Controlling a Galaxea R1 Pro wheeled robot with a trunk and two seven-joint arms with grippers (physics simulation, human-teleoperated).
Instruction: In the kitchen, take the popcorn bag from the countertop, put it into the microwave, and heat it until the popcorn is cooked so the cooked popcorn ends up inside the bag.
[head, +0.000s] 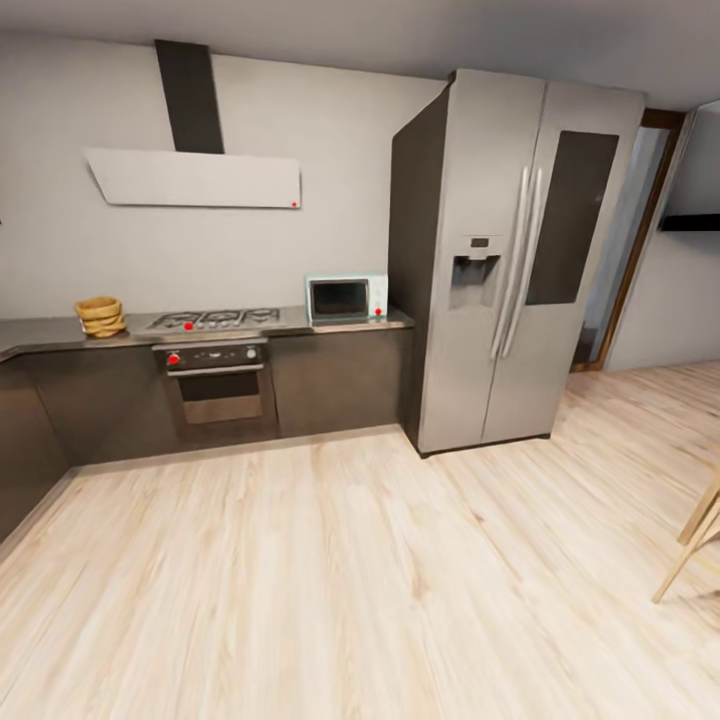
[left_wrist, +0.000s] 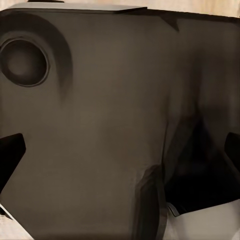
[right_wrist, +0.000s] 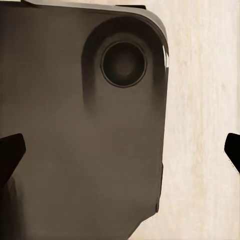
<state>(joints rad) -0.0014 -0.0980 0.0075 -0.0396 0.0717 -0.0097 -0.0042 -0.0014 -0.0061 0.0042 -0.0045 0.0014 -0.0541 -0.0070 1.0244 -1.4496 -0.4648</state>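
2 task things sit on the countertop (head: 60, 335) along the far wall: the bag (head: 101, 316) near its left end, and the microwave (head: 346, 298) at its right end, just beside the fridge (head: 515, 260). They are well apart, with the hob (head: 215, 319) between them. The bag stands upright, its mouth open upward; what is in it is too small to tell. The microwave's dark door is shut, and a red dot shows at its lower right.

Below the hob sits the black oven (head: 214, 384) with a steel handle and red-marked knobs, set among dark cabinet fronts. A pale hood (head: 195, 178) with a dark chimney hangs on the wall above. The fridge is tall, grey, with 2 doors, a dispenser in the left one and a dark panel in the right. A doorway (head: 640, 235) opens to its right. Bare light wood floor (head: 360, 580) stretches from the cabinets to the camera, with nothing lying on it; pale wooden legs (head: 695, 540) cut in at the right edge.

In each wrist view the dark fingertips sit at opposite edges of the frame, so the left gripper (left_wrist: 120, 155) and the right gripper (right_wrist: 120, 155) both stand wide apart, holding nothing. Beyond each lies a dark rounded body (right_wrist: 80, 125) with a round recess, over the same floor.
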